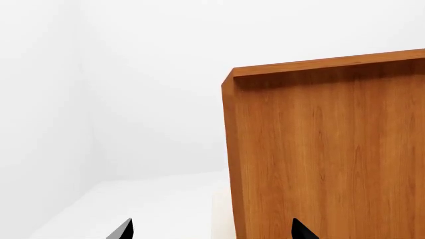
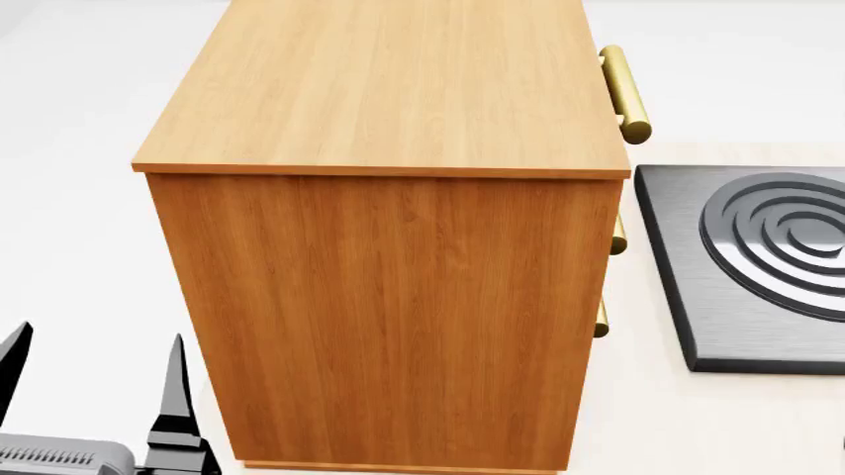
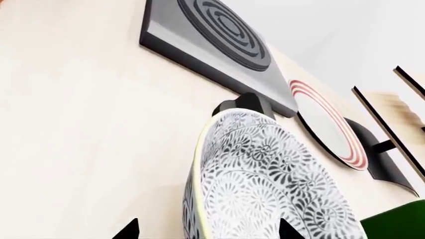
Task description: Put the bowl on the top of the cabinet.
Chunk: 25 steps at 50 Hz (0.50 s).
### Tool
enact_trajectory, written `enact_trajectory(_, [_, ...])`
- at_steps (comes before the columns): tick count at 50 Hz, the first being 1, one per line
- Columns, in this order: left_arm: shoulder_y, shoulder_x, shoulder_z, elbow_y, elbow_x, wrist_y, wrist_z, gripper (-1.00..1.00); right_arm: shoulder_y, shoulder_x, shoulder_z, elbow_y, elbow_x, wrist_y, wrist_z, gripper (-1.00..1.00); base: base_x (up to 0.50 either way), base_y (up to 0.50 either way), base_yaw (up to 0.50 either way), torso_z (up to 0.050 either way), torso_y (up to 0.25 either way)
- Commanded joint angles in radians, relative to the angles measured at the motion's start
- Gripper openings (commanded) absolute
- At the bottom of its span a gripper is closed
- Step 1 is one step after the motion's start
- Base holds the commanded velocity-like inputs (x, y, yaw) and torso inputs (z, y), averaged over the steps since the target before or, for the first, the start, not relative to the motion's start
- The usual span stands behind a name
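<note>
Bowl [image 3: 265, 184] (one) between right claw [image 3: 207, 230] tips; one cabinet [image 2: 396, 297].

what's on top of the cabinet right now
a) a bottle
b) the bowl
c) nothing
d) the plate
c: in the head view the flat top of the cabinet is bare wood, while the bowl shows only in the right wrist view, close at the right claw and near the plate.
</note>
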Motion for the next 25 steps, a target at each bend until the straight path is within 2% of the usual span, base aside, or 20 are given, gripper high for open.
enact_trajectory(1, [-0.001,-0.002,0.003,0.003,-0.002,-0.003,-0.004,1.00,0.003,-0.005,0.000,0.007,-0.001,0.004,-0.004,1.00,0.00,0.00,0.00,0.000,0.000])
enact_trajectory(25, [-0.002,-0.006,0.005,-0.002,-0.004,0.004,-0.009,1.00,0.005,-0.014,0.002,0.021,-0.007,0.005,-0.007,1.00,0.00,0.00,0.00,0.000,0.000])
